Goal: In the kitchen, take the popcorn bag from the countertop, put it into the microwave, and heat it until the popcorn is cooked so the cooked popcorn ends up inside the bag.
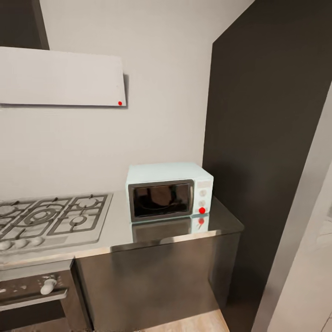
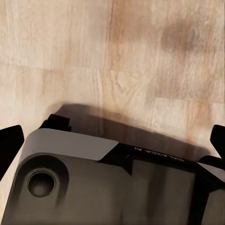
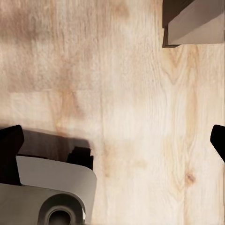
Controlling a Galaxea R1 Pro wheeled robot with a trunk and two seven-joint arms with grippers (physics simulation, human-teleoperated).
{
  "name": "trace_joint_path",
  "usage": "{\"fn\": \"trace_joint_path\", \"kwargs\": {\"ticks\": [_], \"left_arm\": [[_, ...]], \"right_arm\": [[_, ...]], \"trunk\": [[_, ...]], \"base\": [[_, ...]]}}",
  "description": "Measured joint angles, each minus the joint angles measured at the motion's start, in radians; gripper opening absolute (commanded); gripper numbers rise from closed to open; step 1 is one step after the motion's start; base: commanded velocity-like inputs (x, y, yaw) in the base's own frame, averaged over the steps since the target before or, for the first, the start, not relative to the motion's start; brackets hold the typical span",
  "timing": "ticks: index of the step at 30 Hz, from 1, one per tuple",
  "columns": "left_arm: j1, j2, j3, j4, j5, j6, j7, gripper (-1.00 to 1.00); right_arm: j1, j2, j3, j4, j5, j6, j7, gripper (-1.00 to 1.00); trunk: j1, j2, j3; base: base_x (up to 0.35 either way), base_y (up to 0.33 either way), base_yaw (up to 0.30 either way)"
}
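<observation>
Head view: the mint-blue microwave [image 1: 168, 190] stands on the glossy grey desk [image 1: 221, 221], at its right end, just beside a tall dark cabinet side [image 1: 272, 138]. Its dark glass door [image 1: 160, 200] is closed, and a white button panel [image 1: 203, 196] with a red button at the bottom lies on the right of the door. The steel gas hob [image 1: 50, 219] is set into the desk to the left of the microwave, below the flat white hood [image 1: 62, 76]; an oven front with a knob [image 1: 48, 285] sits under the hob. Left wrist view: the left gripper [image 2: 112, 140] is spread wide over light wood floor [image 2: 117, 56], holding nothing, above a part of the robot's grey base [image 2: 93, 183]. Right wrist view: the right gripper [image 3: 115, 143] is likewise wide open and empty over the floor.
</observation>
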Motion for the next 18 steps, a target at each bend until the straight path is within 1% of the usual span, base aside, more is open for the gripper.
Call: {"fn": "trace_joint_path", "kwargs": {"ticks": [5,18], "left_arm": [[0.0,-0.004,0.001,0.0,-0.002,0.001,-0.001,1.0],[0.0,-0.003,0.002,-0.001,-0.003,0.001,-0.001,1.0]], "right_arm": [[0.0,-0.003,0.0,0.0,-0.001,-0.004,0.0,1.0],[0.0,-0.002,-0.001,0.002,-0.002,-0.005,-0.002,1.0]], "trunk": [[0.0,0.0,0.0],[0.0,0.0,0.0]], "base": [[0.0,0.0,0.269],[0.0,0.0,0.269]]}}
